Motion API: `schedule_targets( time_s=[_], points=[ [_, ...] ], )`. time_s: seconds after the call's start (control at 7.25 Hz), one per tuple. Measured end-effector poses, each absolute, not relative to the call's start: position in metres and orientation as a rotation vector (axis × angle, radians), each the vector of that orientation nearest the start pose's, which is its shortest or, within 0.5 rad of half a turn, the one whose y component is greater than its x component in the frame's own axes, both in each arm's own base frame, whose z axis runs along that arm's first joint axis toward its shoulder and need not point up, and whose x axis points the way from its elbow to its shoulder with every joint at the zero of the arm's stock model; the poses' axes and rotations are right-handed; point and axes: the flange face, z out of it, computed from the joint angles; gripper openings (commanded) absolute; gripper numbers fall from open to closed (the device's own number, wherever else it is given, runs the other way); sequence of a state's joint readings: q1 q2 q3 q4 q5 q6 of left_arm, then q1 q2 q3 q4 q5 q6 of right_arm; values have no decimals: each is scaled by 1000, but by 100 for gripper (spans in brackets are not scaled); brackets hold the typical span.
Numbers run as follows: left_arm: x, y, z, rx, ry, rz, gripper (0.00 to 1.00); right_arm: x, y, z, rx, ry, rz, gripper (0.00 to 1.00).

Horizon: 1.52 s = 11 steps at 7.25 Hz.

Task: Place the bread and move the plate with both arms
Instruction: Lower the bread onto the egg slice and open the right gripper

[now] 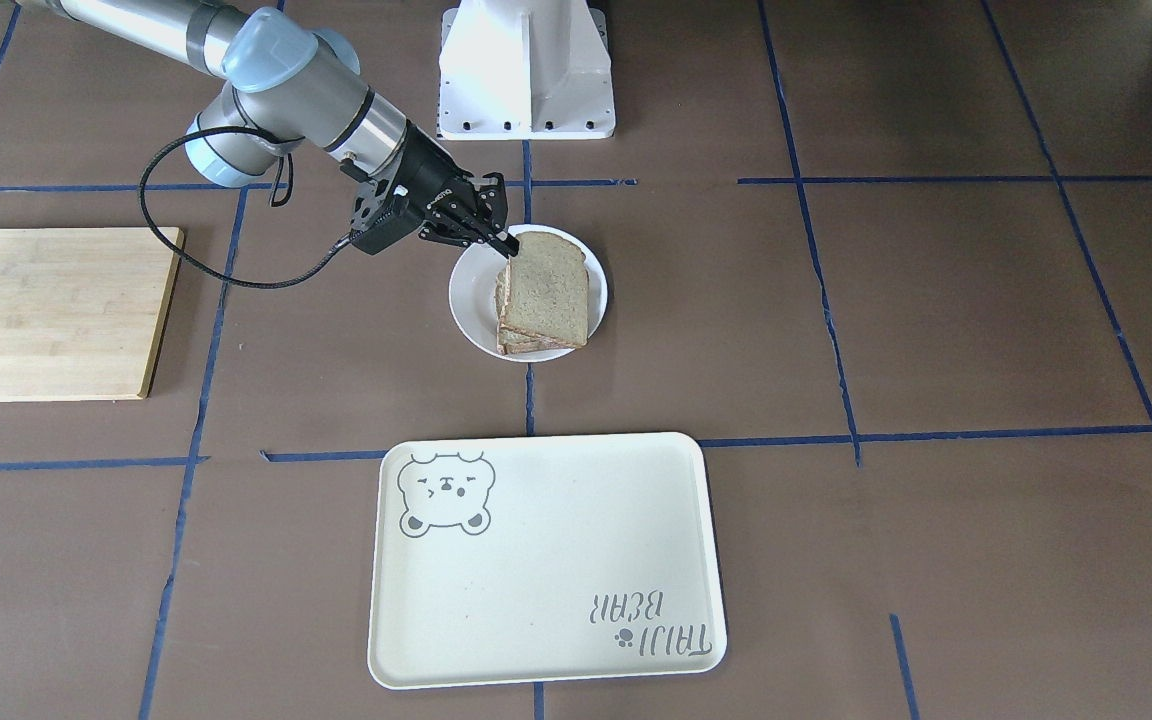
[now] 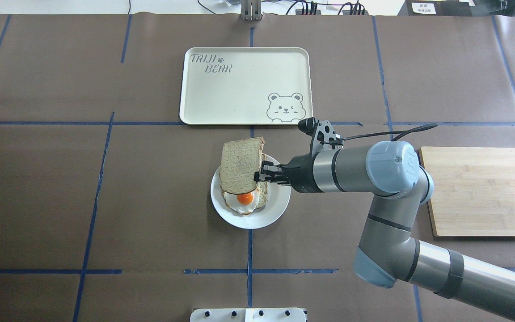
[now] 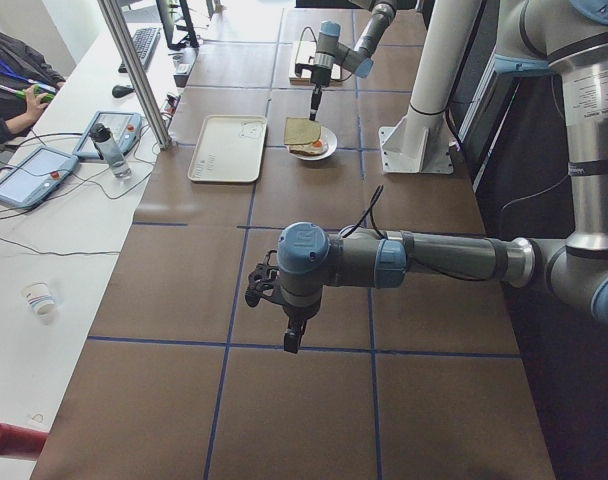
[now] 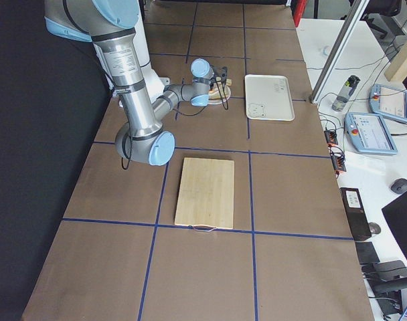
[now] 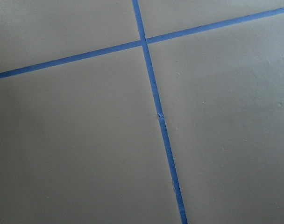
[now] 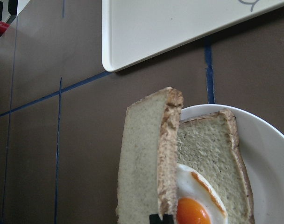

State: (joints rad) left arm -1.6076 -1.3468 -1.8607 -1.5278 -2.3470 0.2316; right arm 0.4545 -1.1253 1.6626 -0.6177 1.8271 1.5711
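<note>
Brown table (image 2: 61, 201) | plate (image 2: 277, 210): egg slice (image 2: 245, 199) | right fingers (image 2: 263, 175) clamp bread (image 2: 239, 165) above | left fingers (image 3: 293, 340): cannot tell

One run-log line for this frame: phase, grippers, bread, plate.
phase: placing bread | right gripper: shut on bread, tilted over egg slice | plate: on table | left gripper: away from plate, state unclear

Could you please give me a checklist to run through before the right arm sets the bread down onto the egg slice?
1. Right gripper shut on the plain pale beige bread slice: ok.
2. Bread above the egg-topped slice on the small round white plate: ok.
3. Bread level with the slice below: not ok, tilted on edge.
4. Bread touching the egg: cannot tell.
5. Left gripper near the plate: not ok, far down the table.
6. Left gripper open: cannot tell.
</note>
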Motion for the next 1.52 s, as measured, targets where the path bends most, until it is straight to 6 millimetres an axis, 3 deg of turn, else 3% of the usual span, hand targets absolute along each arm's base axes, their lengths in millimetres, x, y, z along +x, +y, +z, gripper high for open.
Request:
schedule_targets(
  time_s=[0.41,0.83,0.97,1.1,1.52],
  points=[
    [-78,-396,619,127,767,194,100,-531,-362,273,131,-1449,163,2],
    [-78,-396,619,128,767,195,100,-535,-359,283,146,-1429,137,9],
    [-78,-396,618,129,767,195,100,-536,-358,285,152,-1425,126,25],
    [-78,-396,618,130,767,195,100,-537,-357,285,154,-1424,121,99],
    [-78,-396,618,129,767,195,100,-534,-367,287,170,-1375,117,100]
  ],
)
